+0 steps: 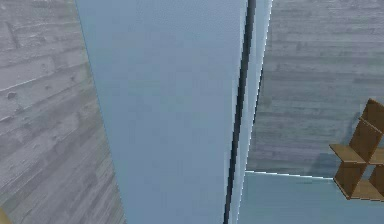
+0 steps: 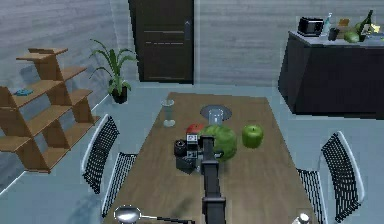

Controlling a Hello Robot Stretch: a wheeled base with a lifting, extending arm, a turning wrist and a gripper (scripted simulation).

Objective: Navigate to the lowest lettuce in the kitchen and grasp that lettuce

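So the lettuce [image 2: 226, 142] is sitting about mid-table, a big round leafy green ball, kinda crinkly looking. It's on the long brown wooden table [image 2: 268, 182], which is lower than the dark counter [image 2: 330, 75] in the back corner. There's a small green blob [image 2: 352, 37] up on that counter among some bottles. I can't tell what it is, but my guess is the table one counts as the "lowest."

The arm [image 2: 212, 192] reaches out over the tabletop as a dark square bar, and the gripper [image 2: 188, 151] sits just beside the lettuce, to its left. I honestly can't tell whether it's got hold of anything, since the lettuce rests on the wood right there. Reaching in low from the table's near short end makes sense to me for a side-on grab.

Near the lettuce are a smooth green apple [image 2: 253, 134], a small red round thing [image 2: 195, 128] and a pale glassy plate [image 2: 213, 112] farther out. Chairs with striped metal backs [image 2: 100, 155] flank the table. Further off: a stepped wooden shelf [image 2: 40, 110], a spiky potted plant [image 2: 113, 65] and a dark door [image 2: 160, 40]. Up front it's a flat pale-blue wall [image 1: 165, 110] with grey planks alongside.
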